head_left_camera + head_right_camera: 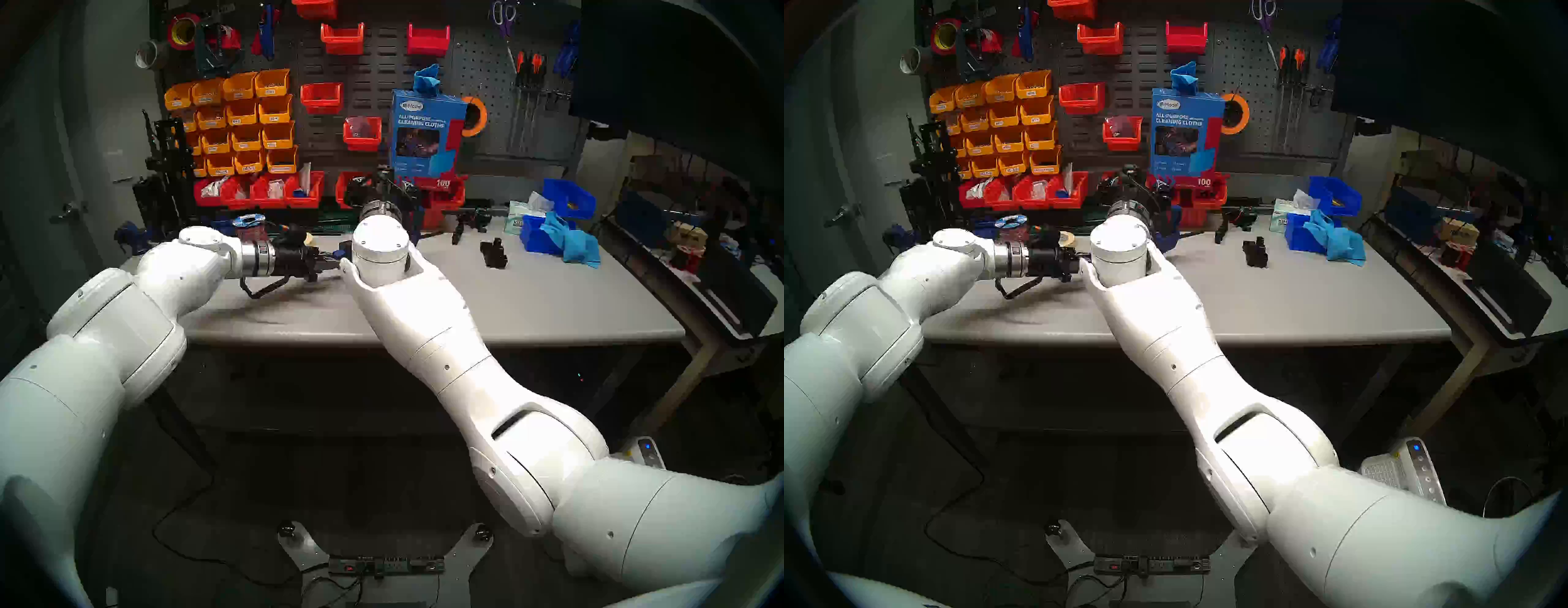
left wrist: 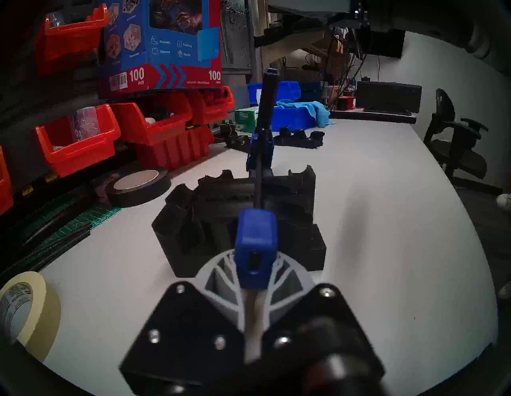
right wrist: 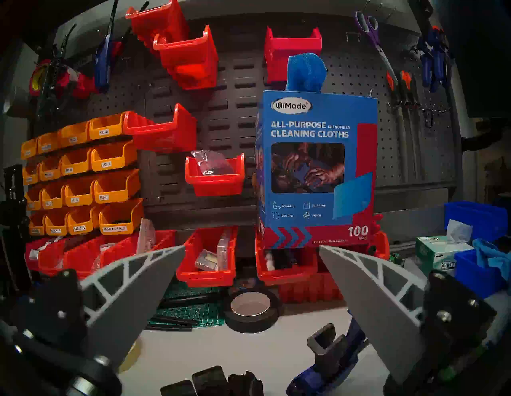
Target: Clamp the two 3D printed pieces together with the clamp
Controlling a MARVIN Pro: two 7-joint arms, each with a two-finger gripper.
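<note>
In the left wrist view, my left gripper [image 2: 255, 265] is shut on the blue end jaw of the clamp [image 2: 255, 237]. Its thin black bar runs away from me over the two 3D printed pieces [image 2: 210, 221], matte black blocks standing close together on the table. The clamp's other blue jaw [image 2: 261, 149] sits just beyond them. My right gripper [image 3: 252, 246] hangs open above them, holding nothing; the black pieces [image 3: 215, 381] and the blue handle [image 3: 326, 359] show at the bottom of its view. In the head views my right forearm hides the pieces.
A black tape roll [image 2: 138, 185] and a green cutting mat [image 2: 74, 229] lie left of the pieces, and a masking tape roll [image 2: 25, 309] nearer. Red bins [image 2: 77, 141] and a cleaning-cloths box [image 3: 318, 166] line the back. Another black part [image 1: 494, 252] and a blue bin [image 1: 547, 233] sit to the right.
</note>
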